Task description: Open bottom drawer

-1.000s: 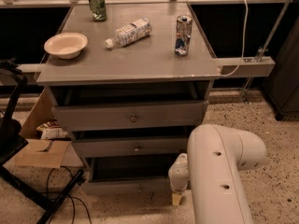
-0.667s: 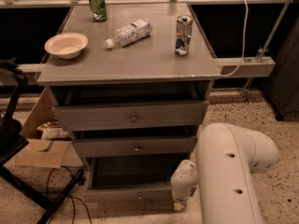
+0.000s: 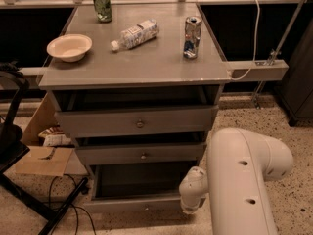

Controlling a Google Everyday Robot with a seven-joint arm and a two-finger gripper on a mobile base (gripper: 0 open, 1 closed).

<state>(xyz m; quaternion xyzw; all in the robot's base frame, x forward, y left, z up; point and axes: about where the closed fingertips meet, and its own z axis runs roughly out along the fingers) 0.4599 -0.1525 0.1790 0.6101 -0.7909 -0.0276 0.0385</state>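
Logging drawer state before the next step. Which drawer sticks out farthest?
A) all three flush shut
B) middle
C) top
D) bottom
D: the bottom drawer projects past the two above it, with its wide grey interior exposed. The end effector sits at the right end of that drawer's front panel.

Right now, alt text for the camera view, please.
The bottom drawer stands pulled out, interior showing, with the robot's tool at its front's right end. On the cabinet top sit a bowl, a green can, a lying bottle and a silver can.
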